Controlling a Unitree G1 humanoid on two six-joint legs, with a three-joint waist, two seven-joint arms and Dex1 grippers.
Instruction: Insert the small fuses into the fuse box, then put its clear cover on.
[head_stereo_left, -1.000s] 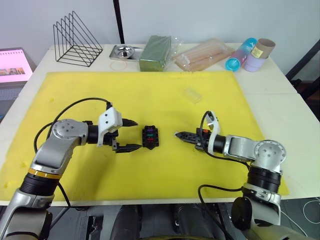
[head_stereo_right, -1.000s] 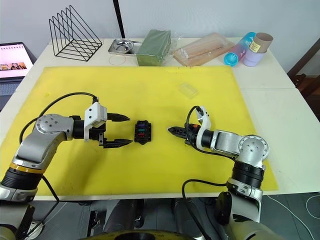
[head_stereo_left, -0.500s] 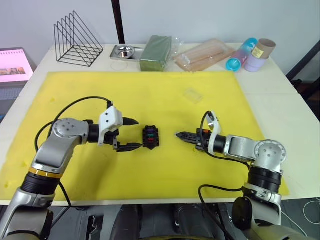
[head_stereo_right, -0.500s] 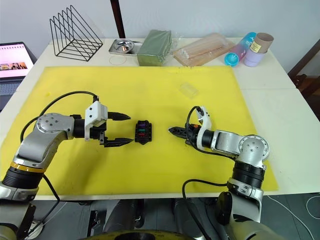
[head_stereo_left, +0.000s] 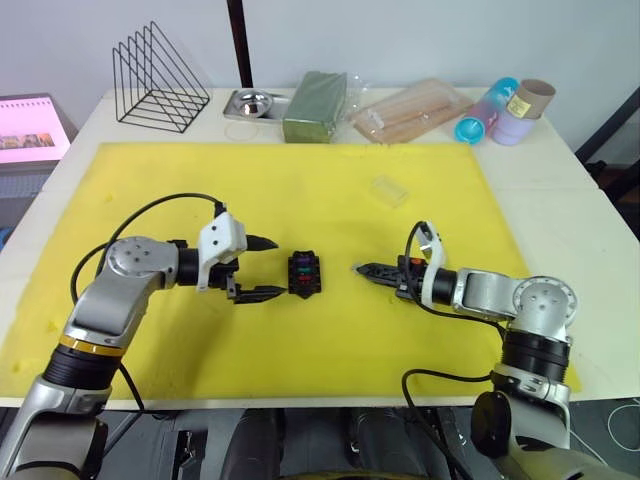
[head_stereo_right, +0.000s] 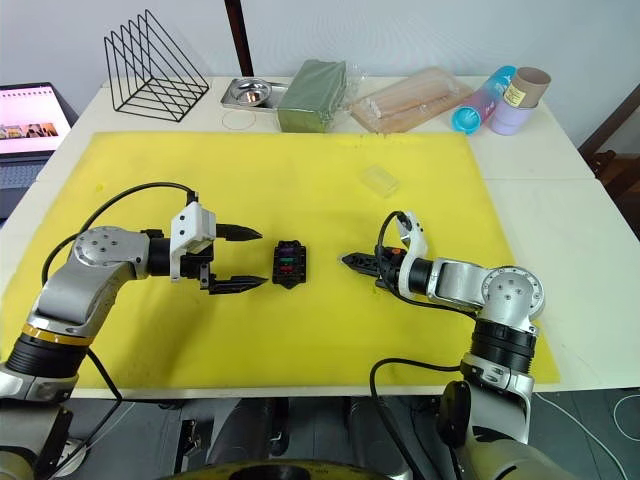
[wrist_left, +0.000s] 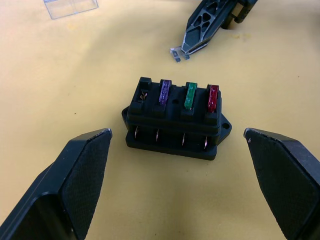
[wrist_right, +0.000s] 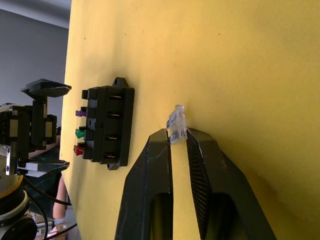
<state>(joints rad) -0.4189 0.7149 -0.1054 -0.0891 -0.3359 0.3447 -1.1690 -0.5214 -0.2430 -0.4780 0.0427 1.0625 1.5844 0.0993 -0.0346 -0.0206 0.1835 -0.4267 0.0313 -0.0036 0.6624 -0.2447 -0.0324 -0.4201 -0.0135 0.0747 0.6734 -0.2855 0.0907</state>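
Nothing moved; your right gripper (wrist_right: 177, 145) pinched the last fuse (wrist_right: 177, 125), tiny and slippery; left gripper (head_stereo_left: 262, 268) stayed spread.

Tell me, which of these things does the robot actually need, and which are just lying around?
Needed: fuse box, holding purple, green and red fuses; pale fuse in the right gripper; clear cover.

Lying about: wire rack, metal dish, green pack, bag of sticks, cups.

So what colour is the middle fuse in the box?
Green, between purple and red; clearest in the left wrist view.
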